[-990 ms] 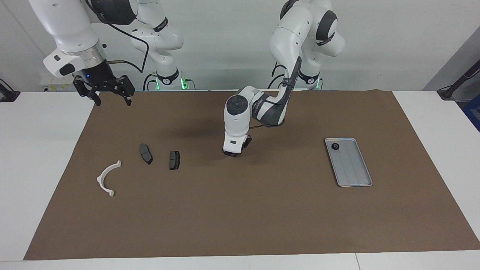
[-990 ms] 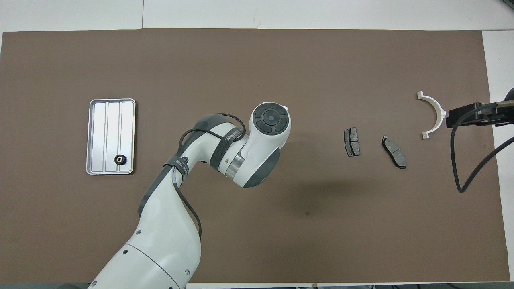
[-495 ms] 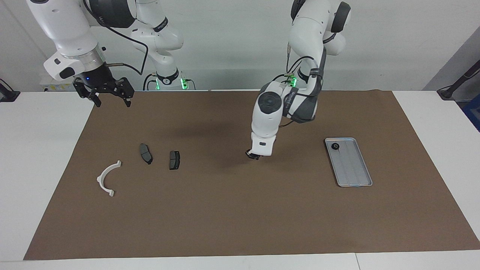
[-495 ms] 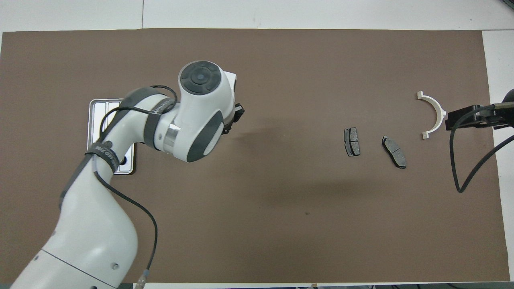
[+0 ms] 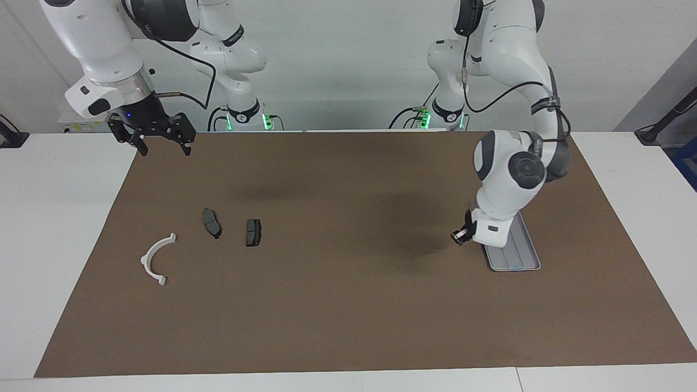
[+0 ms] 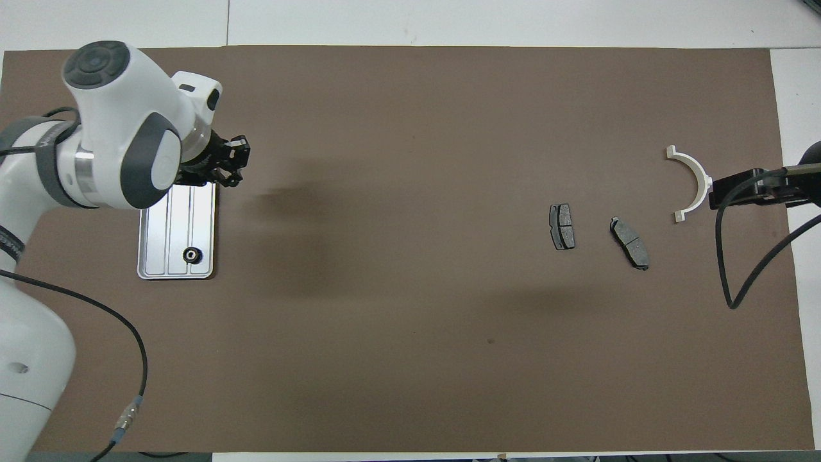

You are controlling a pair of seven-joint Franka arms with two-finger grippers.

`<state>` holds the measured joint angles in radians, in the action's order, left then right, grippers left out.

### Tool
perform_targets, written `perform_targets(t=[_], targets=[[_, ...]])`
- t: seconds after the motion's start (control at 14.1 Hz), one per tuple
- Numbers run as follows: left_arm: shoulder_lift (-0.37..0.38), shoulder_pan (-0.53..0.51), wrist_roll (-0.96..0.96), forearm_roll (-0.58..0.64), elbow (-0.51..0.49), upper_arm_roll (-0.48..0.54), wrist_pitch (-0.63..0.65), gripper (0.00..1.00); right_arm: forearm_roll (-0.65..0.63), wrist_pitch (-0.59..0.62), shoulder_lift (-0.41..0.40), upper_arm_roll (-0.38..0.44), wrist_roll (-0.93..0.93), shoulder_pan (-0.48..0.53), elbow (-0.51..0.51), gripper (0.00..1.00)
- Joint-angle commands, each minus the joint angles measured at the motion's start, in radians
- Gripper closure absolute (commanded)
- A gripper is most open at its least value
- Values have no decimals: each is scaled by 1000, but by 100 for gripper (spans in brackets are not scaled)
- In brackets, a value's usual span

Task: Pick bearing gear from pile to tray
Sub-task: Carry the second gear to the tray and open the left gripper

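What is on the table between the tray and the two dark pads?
Nothing: between the tray and the pads the overhead view shows only bare brown mat.

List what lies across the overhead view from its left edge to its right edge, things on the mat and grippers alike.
tray with a black ring in it → left gripper over the tray's edge → brake pad → second brake pad → white bracket → right gripper.
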<state>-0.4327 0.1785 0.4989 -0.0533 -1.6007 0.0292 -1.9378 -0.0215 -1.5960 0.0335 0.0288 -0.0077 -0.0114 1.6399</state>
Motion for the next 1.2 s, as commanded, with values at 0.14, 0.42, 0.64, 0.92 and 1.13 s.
perform_targets(t=[0.14,0.42,0.64,0.92,1.13], targets=[[25,-96,-158,44,-51,-12,-59,99,14,7,16,-1,-6,7,18,0],[41,-138,-249,46,-109,-5,-102,99,14,2,14,-1,5,5,18,0],[72,-142,-281,46,-209,4,-170,98,14,-1,14,-3,17,2,18,0],[92,-165,-303,46,-266,12,-194,95,15,-2,16,-3,17,1,26,0],[103,-169,-301,46,-306,12,-237,95,15,-2,19,-3,18,1,34,0]])
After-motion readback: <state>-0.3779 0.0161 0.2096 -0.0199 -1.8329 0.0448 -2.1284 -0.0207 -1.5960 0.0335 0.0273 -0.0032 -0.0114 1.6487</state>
